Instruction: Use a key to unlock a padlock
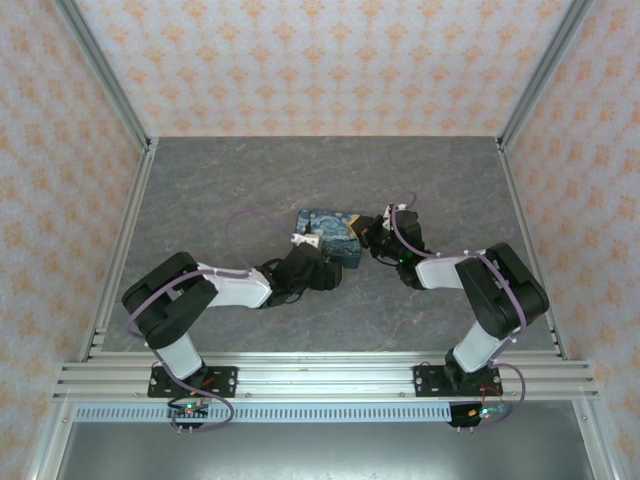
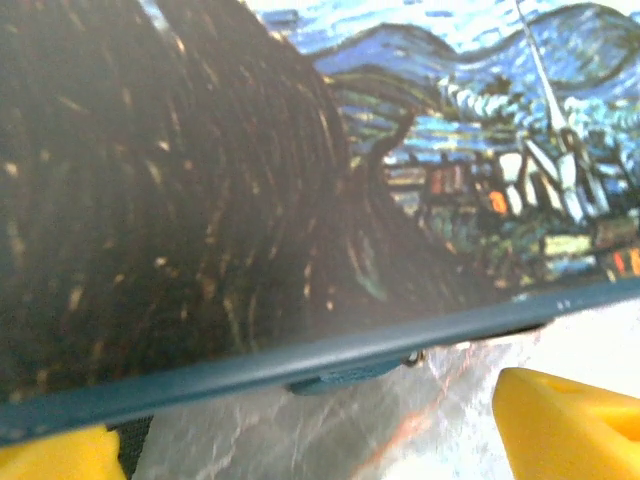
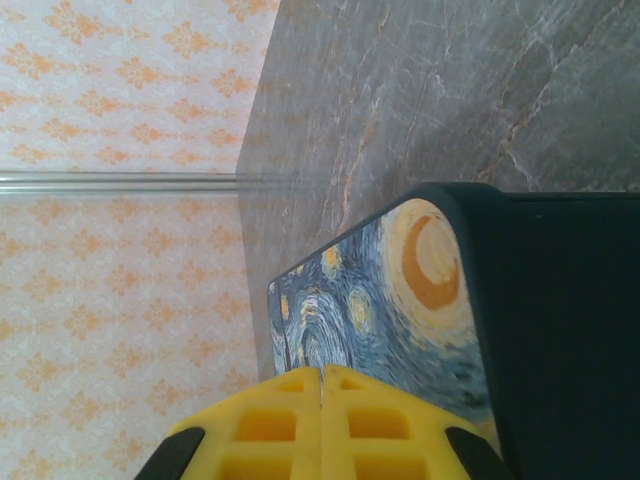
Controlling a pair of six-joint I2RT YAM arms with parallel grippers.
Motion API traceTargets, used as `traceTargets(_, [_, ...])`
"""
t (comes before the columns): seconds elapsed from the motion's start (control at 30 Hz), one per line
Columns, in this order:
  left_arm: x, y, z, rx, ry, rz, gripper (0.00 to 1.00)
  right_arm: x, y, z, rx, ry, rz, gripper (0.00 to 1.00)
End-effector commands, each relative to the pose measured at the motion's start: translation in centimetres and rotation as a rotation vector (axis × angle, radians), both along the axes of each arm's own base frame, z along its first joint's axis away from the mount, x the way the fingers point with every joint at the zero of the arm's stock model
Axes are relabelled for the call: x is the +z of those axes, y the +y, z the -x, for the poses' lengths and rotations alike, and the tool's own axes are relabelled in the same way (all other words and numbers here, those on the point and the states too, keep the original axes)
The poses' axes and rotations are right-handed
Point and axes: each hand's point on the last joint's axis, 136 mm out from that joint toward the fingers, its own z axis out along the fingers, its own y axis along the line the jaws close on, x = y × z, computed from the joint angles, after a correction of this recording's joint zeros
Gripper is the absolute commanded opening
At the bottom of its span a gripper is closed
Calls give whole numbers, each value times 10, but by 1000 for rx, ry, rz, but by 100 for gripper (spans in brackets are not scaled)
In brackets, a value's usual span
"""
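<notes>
- Two arms reach in from the near edge in the top external view and meet at a painted case [image 1: 330,226] lying flat near the middle of the worktop [image 1: 230,180]; the left end effector [image 1: 312,258] sits at the case's near side and the right end effector [image 1: 374,240] at its right end, a pairing that, as I judge it, lets one steady the case while the other works; where the padlock and key lie I cannot tell, most likely at the case's edge beneath the wrists.
- Left wrist view: the yellow fingers [image 2: 570,425] stand wide apart in the lower corners with nothing clamped between them; the case's dark blue rim [image 2: 250,365] runs across just beyond them, so the spread probably prepares a hold on that rim; a small dark fitting [image 2: 345,377] hangs under the rim, too blurred to name as a latch or lock.
- Right wrist view: the yellow pads [image 3: 380,420] are pressed together, seam closed, pointing at the case's corner with its painted moon [image 3: 425,265]; whether a key is pinched between them I cannot tell; held this close, the tip seems to me lined up on that corner; the job looks hardly begun.
</notes>
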Motion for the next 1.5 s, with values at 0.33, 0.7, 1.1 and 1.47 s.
traceTargets(0.33, [8,-38,-31,-91,-31,143,88,6,4,-22,3,-37,-47,0])
traceTargets(0.7, [21,-58,-33,-134,-30,236,87,1,3,-23,1,-27,-43,0])
traceTargets(1.1, [38,-54,-40,-60,-10,445,88,0,2,-23,1,-23,-40,0])
traceTargets(1.47, [34,-46,-44,16,17,604,87,-1,2,-22,-1,-20,-38,0])
